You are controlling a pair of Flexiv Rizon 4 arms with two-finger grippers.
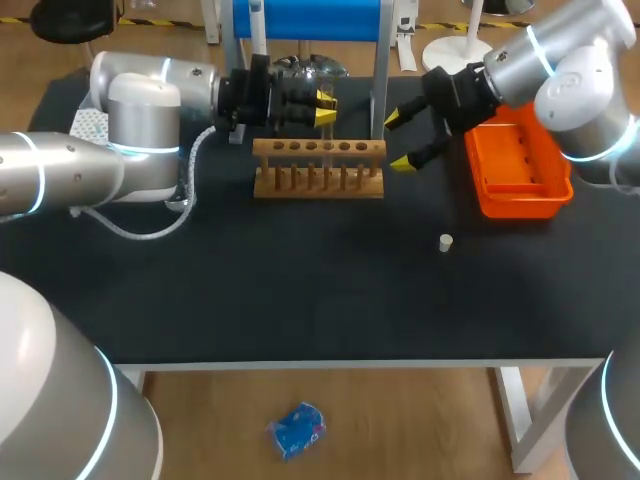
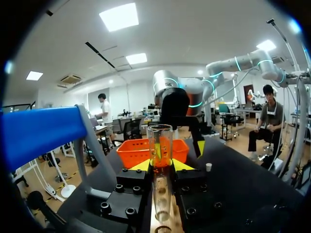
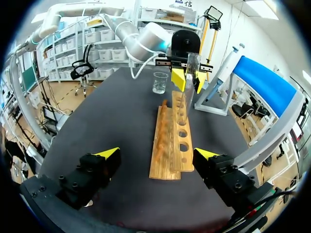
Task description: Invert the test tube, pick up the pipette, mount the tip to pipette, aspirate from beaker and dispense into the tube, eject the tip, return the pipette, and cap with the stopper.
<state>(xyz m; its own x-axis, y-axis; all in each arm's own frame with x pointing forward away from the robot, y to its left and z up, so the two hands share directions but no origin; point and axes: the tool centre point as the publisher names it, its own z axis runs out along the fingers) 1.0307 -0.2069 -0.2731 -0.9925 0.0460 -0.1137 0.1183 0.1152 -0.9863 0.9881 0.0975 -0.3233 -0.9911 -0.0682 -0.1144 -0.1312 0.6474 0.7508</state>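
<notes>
My left gripper (image 1: 325, 108) is shut on a clear test tube (image 2: 160, 143), held upright with its open mouth up, over the far row of the wooden rack (image 1: 318, 165). In the right wrist view the tube (image 3: 189, 92) hangs with its lower end close to the rack (image 3: 170, 145). My right gripper (image 1: 402, 141) stands open and empty just right of the rack, its fingers (image 3: 109, 154) spread wide on either side of the rack's near end. A small white stopper (image 1: 446, 242) lies on the table. The pipette (image 3: 227, 63) hangs on the blue stand (image 1: 310, 20). A glass beaker (image 3: 160, 82) stands to the left of the rack.
An orange tray (image 1: 520, 170) sits at the right, under my right arm. The blue stand's legs (image 1: 380, 90) rise just behind the rack. A cable loops on the table at the left (image 1: 150, 225).
</notes>
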